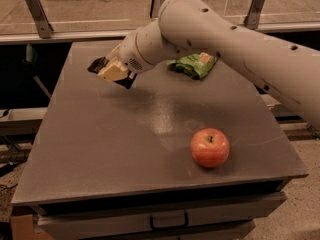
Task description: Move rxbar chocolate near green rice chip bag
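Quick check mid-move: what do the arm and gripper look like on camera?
The arm is a thick, smooth off-white tube with rounded joints and small dark dots along its shell; no loose cables show. The gripper, above the far left of the table, is pale tan with black parts.
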Robot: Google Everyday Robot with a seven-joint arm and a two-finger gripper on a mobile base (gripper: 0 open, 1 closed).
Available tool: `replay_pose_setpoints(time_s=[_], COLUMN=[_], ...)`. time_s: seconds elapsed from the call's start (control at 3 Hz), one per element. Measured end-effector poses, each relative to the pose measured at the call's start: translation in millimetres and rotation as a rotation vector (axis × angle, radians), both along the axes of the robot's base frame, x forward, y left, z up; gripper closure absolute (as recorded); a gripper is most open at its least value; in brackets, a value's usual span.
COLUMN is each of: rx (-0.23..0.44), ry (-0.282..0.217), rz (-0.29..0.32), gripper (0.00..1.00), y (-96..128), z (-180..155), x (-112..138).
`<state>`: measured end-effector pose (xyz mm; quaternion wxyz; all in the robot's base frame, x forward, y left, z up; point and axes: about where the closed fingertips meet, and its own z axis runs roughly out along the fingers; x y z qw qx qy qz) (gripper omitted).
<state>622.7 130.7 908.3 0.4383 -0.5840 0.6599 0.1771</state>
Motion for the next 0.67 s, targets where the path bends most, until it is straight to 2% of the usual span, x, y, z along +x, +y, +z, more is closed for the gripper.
replay_pose_setpoints(time_s=[0.67], rx=[-0.106], ry=[-0.082], rz=[-0.280], gripper=[1.00], y=[-154], z=[13], x=[2])
